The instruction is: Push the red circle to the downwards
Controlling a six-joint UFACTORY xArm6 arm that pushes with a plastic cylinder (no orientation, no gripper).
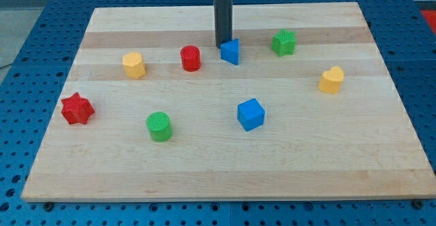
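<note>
My tip (223, 45) stood just beside the blue triangle (231, 51), right of the red circle (191, 58). No pincer showed. It should have rounded above the circle before pushing straight down.

We end in a straight, dark grey rod, round in section and smooth, with a faint sheen down its length. Our tip (223, 45) is blunt and plain. Above, by the tabletop's far edge, sits a black mount with a pale collar.

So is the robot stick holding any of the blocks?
No, nothing is held. My tip only pushes; it stands right beside the blue block, with the red circle to the view's left.
</note>
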